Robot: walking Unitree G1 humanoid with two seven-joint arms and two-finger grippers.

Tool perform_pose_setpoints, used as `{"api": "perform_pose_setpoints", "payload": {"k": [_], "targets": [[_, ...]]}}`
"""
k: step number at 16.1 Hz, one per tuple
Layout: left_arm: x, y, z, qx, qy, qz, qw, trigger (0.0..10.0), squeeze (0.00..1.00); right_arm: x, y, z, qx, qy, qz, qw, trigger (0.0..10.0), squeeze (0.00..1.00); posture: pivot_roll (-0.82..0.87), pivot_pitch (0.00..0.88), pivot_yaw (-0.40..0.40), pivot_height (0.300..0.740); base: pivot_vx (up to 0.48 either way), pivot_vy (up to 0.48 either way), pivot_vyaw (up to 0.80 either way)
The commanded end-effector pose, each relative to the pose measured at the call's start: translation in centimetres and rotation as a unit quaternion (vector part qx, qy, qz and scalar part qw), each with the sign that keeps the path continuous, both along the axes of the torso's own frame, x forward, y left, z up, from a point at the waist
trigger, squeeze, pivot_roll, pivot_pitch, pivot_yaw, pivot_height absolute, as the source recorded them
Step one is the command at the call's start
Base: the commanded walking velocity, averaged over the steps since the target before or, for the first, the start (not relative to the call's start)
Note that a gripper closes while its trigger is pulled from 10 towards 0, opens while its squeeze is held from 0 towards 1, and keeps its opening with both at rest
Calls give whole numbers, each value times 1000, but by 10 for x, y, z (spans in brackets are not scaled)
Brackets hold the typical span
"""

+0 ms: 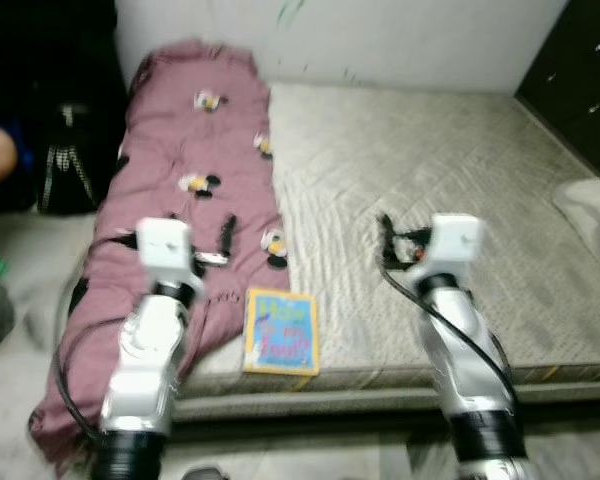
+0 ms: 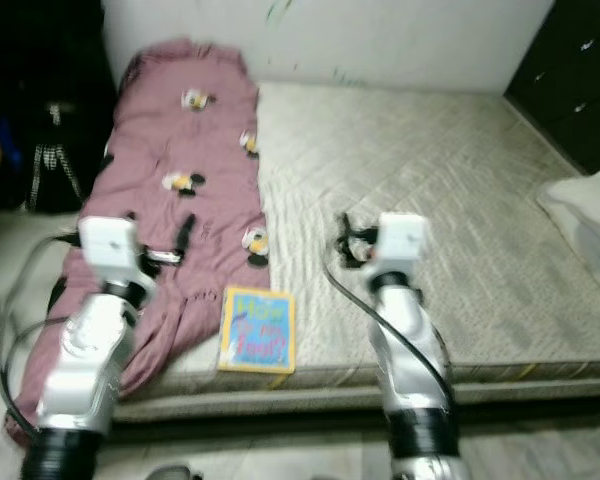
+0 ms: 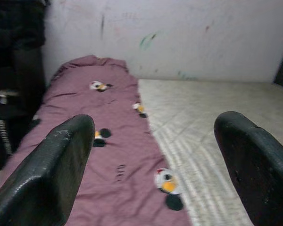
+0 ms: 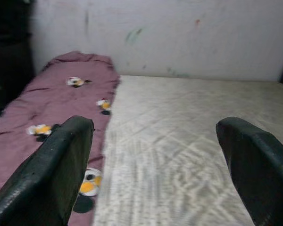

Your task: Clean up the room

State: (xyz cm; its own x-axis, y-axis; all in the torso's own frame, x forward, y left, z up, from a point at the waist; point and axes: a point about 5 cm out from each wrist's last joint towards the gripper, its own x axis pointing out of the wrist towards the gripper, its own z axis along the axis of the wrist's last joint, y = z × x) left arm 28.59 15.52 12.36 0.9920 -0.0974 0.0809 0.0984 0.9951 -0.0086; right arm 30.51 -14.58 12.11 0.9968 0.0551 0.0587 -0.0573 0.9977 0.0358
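Grey quilted mattress (image 1: pixel 430 200) fills most of the scene, bare and running back to a white wall (image 1: pixel 380 35). Along its left side lies a mauve blanket (image 1: pixel 180 180) printed with small cartoon figures, rumpled and spilling over the near corner toward the floor. A pale bundle of fabric (image 1: pixel 590 205) sits at the mattress's far right edge. On the near edge, just beside the blanket's hem, rests a thin yellow-bordered picture book (image 1: pixel 280 332), lying flat, cover up. Both silver arms reach forward over the bed: the left gripper (image 3: pixel 155 160) hovers above the blanket, fingers spread wide and empty; the right gripper (image 4: pixel 155 160) hovers over bare mattress, also spread wide and empty. The book seems the likeliest item to tidy next. Lying flat, it offers little to pinch, so a gripper would do best to come down at the edge overhanging the mattress, and close on the spine side without catching blanket.
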Motion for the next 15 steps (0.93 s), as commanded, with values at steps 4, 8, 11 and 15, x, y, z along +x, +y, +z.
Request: {"api": "perform_pose_setpoints", "payload": {"k": [4, 8, 11, 15], "targets": [[1, -8, 3, -8, -3, -12, 1000, 10000, 0, 0, -11, 4, -7, -7, -14, 1000, 10000, 0, -9, 0, -64, 740, 271, 0, 0], [1, -8, 2, -8, -2, -11, 1000, 10000, 0, 2, -12, 4, -8, -7, -15, 1000, 10000, 0, -10, 0, -64, 740, 269, 0, 0], [1, -9, 0, -9, 3, -1, 1000, 10000, 0, 0, -15, 4, -9, -7, -20, 1000, 10000, 0, -24, 0, -56, 740, 0, 0, 0], [-6, 1, -5, -8, 19, 29, 999, 10000, 0, -8, -22, -4, -30, 16, -18, 999, 10000, 0, -38, 0, -60, 740, 0, 0, 0]]}}
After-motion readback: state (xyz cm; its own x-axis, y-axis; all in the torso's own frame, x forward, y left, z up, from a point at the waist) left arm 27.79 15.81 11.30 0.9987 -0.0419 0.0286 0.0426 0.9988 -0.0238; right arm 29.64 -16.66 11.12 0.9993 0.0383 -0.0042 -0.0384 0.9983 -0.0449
